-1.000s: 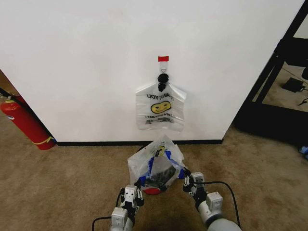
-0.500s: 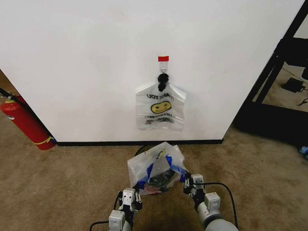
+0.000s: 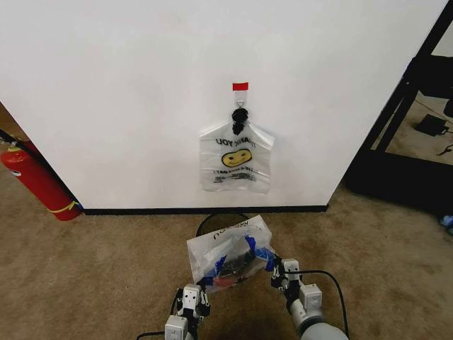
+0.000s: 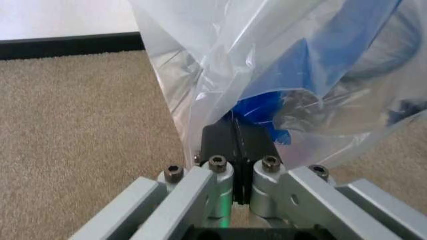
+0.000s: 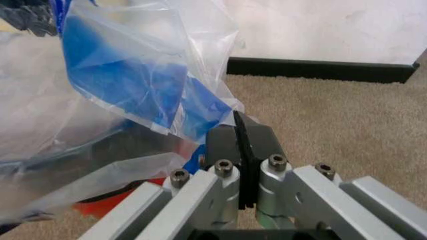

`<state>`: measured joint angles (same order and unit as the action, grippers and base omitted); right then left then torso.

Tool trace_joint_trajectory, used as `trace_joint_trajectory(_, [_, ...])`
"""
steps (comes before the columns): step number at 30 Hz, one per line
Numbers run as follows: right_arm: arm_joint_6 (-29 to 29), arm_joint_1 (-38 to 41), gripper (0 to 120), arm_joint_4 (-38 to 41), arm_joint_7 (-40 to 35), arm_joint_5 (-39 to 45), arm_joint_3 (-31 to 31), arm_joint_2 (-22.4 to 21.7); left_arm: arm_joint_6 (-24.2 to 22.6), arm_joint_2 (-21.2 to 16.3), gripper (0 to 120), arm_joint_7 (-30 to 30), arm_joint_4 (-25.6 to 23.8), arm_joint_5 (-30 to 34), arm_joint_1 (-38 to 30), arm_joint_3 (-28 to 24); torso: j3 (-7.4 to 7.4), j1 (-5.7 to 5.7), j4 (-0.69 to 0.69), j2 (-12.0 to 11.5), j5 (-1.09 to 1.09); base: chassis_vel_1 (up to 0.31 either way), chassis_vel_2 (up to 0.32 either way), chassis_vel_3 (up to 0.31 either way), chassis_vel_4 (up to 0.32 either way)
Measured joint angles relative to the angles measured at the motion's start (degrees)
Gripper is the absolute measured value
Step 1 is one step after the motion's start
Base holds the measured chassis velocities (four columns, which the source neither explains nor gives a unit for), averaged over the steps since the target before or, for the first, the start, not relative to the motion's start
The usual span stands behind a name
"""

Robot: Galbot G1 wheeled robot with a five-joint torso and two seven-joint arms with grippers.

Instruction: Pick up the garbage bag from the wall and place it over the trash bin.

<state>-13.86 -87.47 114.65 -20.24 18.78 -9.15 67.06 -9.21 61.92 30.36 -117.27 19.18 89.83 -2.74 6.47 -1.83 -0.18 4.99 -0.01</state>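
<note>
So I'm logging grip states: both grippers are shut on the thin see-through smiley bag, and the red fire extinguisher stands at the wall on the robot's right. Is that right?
One thing is off: the red fire extinguisher leans at the wall on the robot's left, as the head view shows. The rest holds: the left gripper and the right gripper are each shut on the thin see-through smiley-face garbage bag.

A red fire extinguisher [image 3: 37, 182] leans beside the white wall [image 3: 141, 85].

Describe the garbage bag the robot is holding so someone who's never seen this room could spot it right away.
Start at the white wall and drop to the carpet before it: the garbage bag is spread between the left gripper and the right gripper, over the trash bin. Unlike the bag on the wall hook, it is loose and crumpled.
</note>
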Motion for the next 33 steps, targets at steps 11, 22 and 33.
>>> trace_joint_trajectory(11, [-1.6, 1.1, 0, 0.1, -0.6, 2.6, 1.4, -0.2, -3.1, -3.7, 0, 0.5, 0.9, 3.3, -5.8, -1.2, 0.00, 0.00, -0.01, 0.0, 0.00, 0.000, 0.000, 0.000, 0.000])
trace_joint_trajectory(22, [-6.5, 0.7, 0, 2.2, -2.1, 5.4, 2.1, -2.9, -4.2, -10.3, 0, 0.6, -0.9, 3.9, -5.4, -3.5, 0.00, 0.00, -0.01, 0.0, 0.01, 0.000, 0.000, 0.000, 0.000])
trace_joint_trajectory(33, [-9.9, 5.6, 0, -0.1, -4.0, 10.5, 4.0, -3.6, -4.3, -8.7, 0, 0.6, 3.2, 3.5, -7.4, -4.5, 0.00, 0.00, 0.00, 0.0, 0.00, 0.000, 0.000, 0.000, 0.000])
